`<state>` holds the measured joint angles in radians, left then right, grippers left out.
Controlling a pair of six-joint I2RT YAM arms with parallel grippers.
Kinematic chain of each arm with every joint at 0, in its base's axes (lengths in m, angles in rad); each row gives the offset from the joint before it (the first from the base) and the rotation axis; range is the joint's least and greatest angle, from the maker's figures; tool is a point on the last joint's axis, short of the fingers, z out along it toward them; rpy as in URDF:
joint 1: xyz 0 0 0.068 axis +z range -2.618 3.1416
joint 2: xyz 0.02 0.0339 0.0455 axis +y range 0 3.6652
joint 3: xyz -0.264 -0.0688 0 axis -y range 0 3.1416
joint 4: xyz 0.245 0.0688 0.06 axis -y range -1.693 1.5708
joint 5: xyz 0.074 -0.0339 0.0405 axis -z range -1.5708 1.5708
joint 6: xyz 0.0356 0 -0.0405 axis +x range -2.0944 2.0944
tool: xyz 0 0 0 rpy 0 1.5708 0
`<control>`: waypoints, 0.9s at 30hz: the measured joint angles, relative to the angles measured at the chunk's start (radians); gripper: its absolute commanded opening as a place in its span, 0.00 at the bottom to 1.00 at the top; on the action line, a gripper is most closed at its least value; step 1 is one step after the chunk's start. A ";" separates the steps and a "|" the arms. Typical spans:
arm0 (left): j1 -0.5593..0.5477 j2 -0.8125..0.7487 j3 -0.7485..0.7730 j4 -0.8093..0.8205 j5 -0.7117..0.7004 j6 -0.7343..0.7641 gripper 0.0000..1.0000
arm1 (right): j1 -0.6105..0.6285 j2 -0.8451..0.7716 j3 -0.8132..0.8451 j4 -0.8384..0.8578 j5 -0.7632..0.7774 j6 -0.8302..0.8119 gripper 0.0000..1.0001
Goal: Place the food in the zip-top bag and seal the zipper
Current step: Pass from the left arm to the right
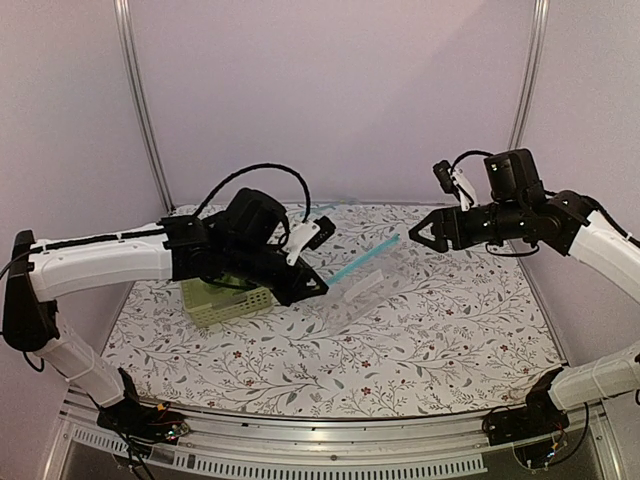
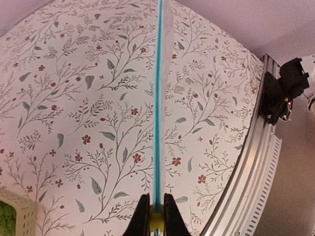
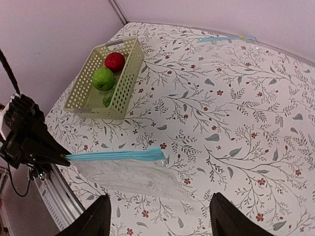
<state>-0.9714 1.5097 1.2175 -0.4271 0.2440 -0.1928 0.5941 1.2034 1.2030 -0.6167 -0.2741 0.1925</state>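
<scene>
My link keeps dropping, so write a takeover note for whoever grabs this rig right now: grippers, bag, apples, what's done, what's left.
Left gripper: shut on one end of the zipper, holding the zip-top bag up by it.
Right gripper: open, empty, apart from the bag.
Red apple and green apple: both in the basket.
Done: bag lifted by its mouth edge.
Left: spread the mouth, load both apples, seal.

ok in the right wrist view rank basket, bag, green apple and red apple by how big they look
basket and zip-top bag: look alike, bag is nearer, so unranked
green apple
red apple, slightly smaller
</scene>
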 measured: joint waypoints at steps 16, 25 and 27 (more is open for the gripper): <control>-0.174 0.154 -0.006 0.006 -0.597 -0.202 0.00 | 0.083 0.084 -0.262 0.365 0.108 0.529 0.73; -0.204 0.212 -0.003 0.006 -0.653 -0.275 0.00 | 0.147 0.222 -0.269 0.512 0.108 0.647 0.63; -0.207 0.212 -0.002 0.006 -0.657 -0.280 0.00 | 0.152 0.249 -0.269 0.530 0.108 0.658 0.62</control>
<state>-1.1786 1.7222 1.2160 -0.4206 -0.4129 -0.4732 0.7464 1.4525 0.9337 -0.0868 -0.1665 0.8505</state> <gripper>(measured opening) 0.057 0.633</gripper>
